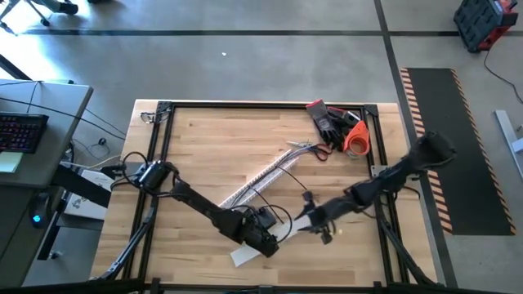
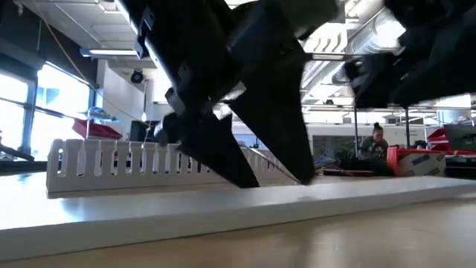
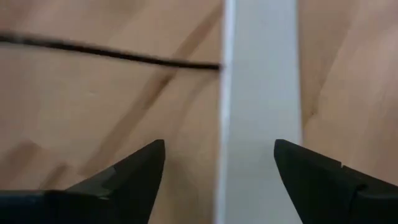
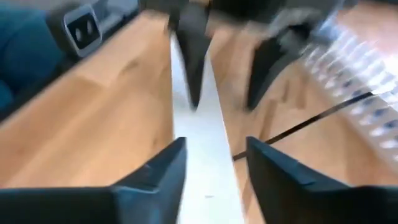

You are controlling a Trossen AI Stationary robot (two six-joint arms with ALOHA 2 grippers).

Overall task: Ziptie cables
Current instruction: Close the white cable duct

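**Both grippers low over the flat white strip**

Down at the table's near middle, the left gripper (image 3: 219,163) stands with its jaws wide apart, at the flat white strip (image 3: 261,93), one fingertip beside it, the other over it and neither one touching it. From the right, the right gripper (image 4: 214,163) meets the same strip with its jaws partly apart, nothing clamped between them.

A single ziptie (image 3: 112,53) lies on the wood with one end touching the strip's edge; its other end is cut off in the left wrist view. From above, both arms cover most of the strip, so only its near end (image 1: 245,257) and a stretch between the grippers show.

Just beyond, the slotted white channel (image 1: 261,178) runs diagonally, with thin cables (image 1: 282,214) curling between it and the grippers. Gloves (image 1: 328,122) and an orange tape roll (image 1: 357,139) sit side by side at the far right corner.
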